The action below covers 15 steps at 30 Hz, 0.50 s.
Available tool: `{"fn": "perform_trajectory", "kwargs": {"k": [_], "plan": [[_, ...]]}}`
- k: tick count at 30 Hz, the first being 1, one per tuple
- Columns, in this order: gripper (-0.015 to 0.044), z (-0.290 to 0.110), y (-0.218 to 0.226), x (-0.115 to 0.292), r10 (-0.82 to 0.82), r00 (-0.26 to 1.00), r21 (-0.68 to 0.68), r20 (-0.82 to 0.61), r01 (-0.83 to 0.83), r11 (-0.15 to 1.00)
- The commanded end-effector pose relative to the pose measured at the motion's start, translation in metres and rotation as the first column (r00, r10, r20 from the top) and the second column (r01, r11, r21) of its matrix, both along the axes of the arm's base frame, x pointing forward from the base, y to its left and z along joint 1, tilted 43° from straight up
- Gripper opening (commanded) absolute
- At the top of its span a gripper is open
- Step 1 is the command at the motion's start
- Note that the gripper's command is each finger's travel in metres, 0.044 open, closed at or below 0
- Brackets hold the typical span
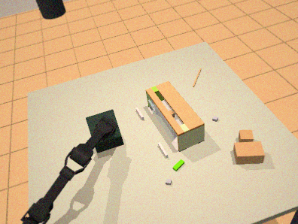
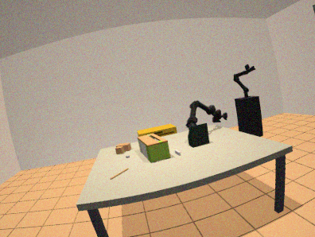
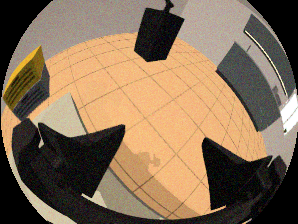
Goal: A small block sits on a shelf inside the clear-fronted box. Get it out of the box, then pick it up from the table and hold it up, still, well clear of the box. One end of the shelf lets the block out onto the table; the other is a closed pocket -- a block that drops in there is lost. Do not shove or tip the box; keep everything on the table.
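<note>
Item, my pincer: released, its two dark fingers set wide apart with nothing between them, hanging out past the counter's edge over the orange tiled floor. My arm reaches there from its dark green base.

Item, the box: tan top, green end wall, clear front, standing near the middle of the counter. A slot runs along its top. Small pale shapes show inside, but I cannot tell which of them is the block.

Item, a bright green piece: flat on the counter, just off the box's near end.

Item, two white strips: beside the box's clear front.

Item, two tan blocks: touching, near the counter's right edge.

Item, a thin wooden stick: toward the far edge.
</note>
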<state>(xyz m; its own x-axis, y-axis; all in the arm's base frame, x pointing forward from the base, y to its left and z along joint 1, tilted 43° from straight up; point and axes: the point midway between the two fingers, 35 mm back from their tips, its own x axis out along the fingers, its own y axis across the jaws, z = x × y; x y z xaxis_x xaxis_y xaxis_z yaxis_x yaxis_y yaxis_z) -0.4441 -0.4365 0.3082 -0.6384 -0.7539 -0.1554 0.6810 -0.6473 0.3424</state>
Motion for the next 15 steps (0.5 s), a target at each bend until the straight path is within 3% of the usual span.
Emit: {"fn": "perform_trajectory", "kwargs": {"k": [1,5,15], "plan": [[0.04,0.001,-0.001,0.001,0.002,1.0,0.0,-0.001,-0.002,1.0],[0.04,0.014,-0.02,0.029,0.049,0.998,-0.01,-0.026,-0.049,0.999],[0.04,0.067,-0.093,0.182,0.311,0.942,-0.059,-0.123,-0.32,0.945]]}}
